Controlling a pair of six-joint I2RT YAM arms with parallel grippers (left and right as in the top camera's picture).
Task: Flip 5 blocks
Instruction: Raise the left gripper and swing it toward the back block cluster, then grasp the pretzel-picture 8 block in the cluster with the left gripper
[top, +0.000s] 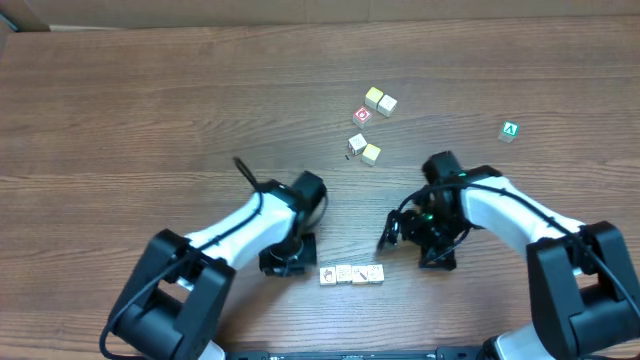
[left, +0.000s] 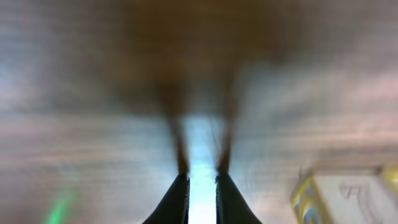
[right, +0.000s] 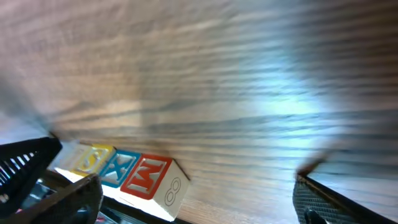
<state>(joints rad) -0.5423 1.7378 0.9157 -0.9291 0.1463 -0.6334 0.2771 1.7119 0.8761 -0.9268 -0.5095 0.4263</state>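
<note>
Four small pale wooden picture blocks line up on the grained brown wooden surface between both arms, their sides reading blue X, red M, 8. Left pincer pinched narrow; right pincer gapes wide.

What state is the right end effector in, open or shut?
Open: in the right wrist view the right end effector has its fingers far apart, bare table between them, the blocks beside one finger, ungripped.
</note>
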